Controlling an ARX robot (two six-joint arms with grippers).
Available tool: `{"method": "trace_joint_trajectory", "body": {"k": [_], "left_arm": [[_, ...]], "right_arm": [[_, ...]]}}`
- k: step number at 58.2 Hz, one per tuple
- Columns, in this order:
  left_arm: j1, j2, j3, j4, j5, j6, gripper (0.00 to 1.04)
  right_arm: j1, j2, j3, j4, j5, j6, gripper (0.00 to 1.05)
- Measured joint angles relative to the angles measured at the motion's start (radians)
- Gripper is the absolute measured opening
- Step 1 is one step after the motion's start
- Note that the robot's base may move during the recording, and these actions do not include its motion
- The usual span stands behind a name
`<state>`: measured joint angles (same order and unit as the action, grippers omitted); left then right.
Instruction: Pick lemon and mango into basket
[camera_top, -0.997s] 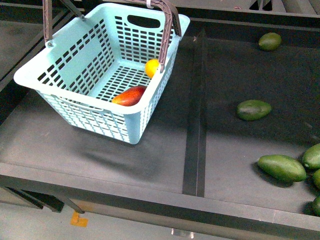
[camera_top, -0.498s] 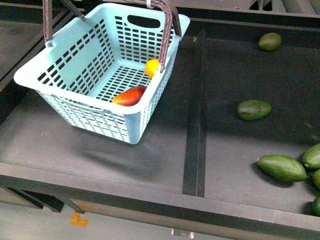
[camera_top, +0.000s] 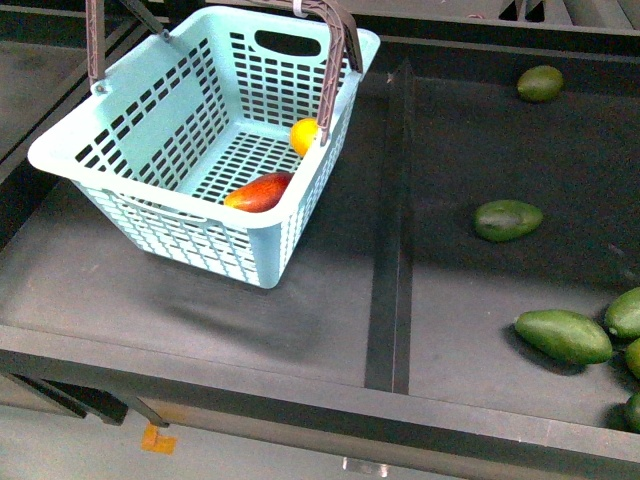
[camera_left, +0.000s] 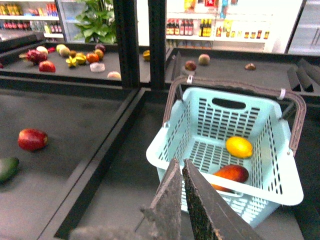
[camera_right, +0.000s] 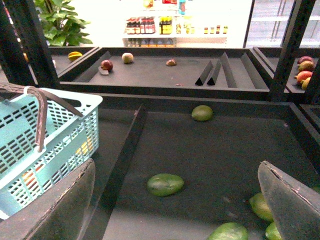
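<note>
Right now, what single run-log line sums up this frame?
lemon: in basket | mango: in basket | left gripper: shut, empty | right gripper: open, empty | both fruits placed

The basket (camera_top: 150, 120) looks like smooth, slotted plastic; the mango (camera_top: 260, 191) and lemon (camera_top: 304, 136) have smooth, slightly glossy skins; the shelf (camera_top: 300, 300) is matt.

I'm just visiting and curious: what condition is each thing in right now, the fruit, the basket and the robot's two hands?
lemon: lying in the basket, by its far wall.
mango: lying on the basket's floor, apart from the lemon.
basket: upright on the shelf, handles raised.
left hand: shut, empty.
right hand: open, empty.
green fruits: loose on the shelf, outside the basket.
</note>
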<state>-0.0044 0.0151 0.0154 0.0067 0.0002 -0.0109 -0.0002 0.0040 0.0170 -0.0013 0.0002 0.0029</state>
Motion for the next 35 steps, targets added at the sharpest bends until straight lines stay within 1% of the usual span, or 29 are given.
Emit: {"method": "trace_joint_trajectory", "body": {"k": [35], "left_arm": [[0.0, -0.009, 0.0, -0.005, 0.0, 0.0, 0.03]], "right_arm": [[0.0, 0.0, 0.0, 0.0, 0.0, 0.0, 0.96]]}}
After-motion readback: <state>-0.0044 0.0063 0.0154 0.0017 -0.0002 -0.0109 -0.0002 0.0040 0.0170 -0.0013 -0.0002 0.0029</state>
